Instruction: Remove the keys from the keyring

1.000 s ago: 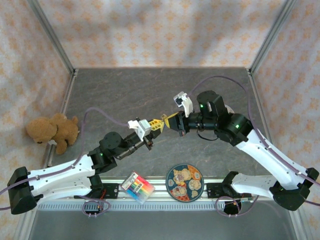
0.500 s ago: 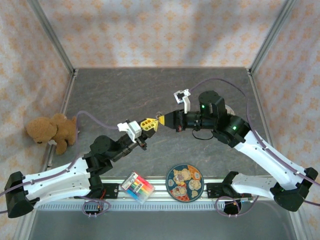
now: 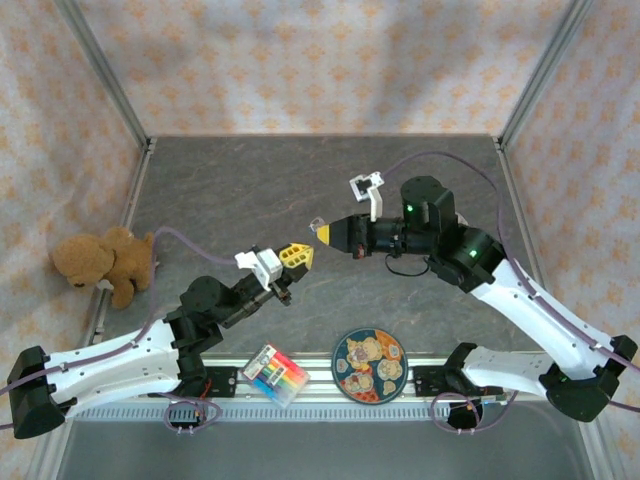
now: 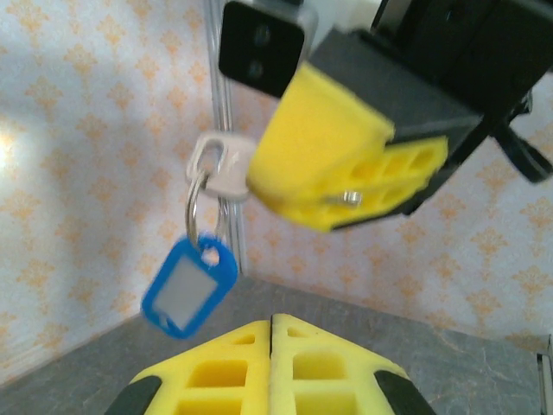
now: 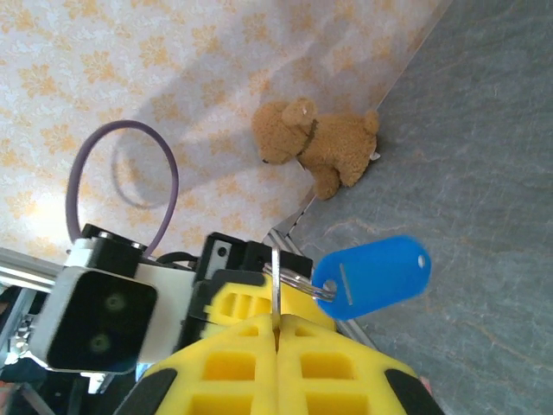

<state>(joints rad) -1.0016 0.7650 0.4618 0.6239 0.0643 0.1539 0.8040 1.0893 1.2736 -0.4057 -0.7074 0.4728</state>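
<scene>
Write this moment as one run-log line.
right gripper: shut on key | blue keyring tag: hanging from key | left gripper: shut, empty, apart | key: not yet removed

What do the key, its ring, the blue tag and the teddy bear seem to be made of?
The key looks like pale silvery metal, with a dull shine. The ring is thin wire, likely steel, since it glints. The blue tag is probably moulded plastic, glossy, with a paler window that may be paper. The teddy bear is brown plush fabric, with a fuzzy outline.
</scene>
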